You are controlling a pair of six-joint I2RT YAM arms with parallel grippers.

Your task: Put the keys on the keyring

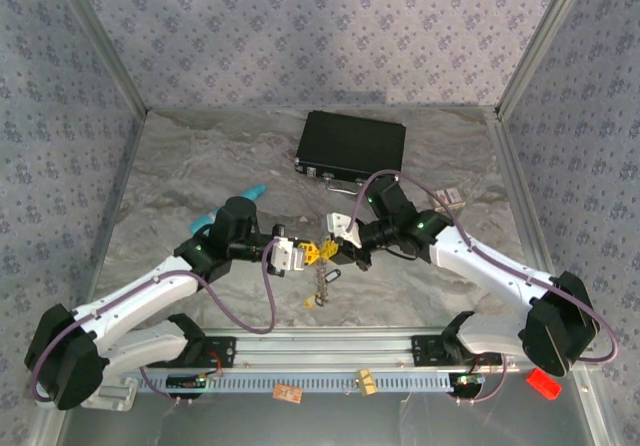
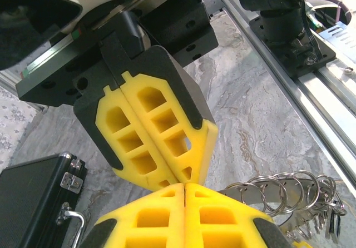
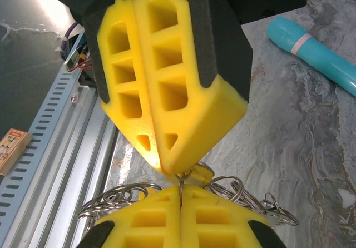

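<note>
Keys (image 2: 324, 221) hang bunched from silver keyring (image 2: 281, 182)

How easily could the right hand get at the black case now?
Probably yes: nothing stands between the right hand and the black case, but it is shut on the rings.

Shiny metal keyring (image 2: 251, 189), matt yellow plastic fingers (image 3: 167, 75)

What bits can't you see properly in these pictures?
Keys, top view: too small to count.
Wire rings, left wrist view: partly hidden behind the yellow jaws.
Teal stick, right wrist view: cut off by the right edge.
Black case, left wrist view: cut off by the left edge.
</note>
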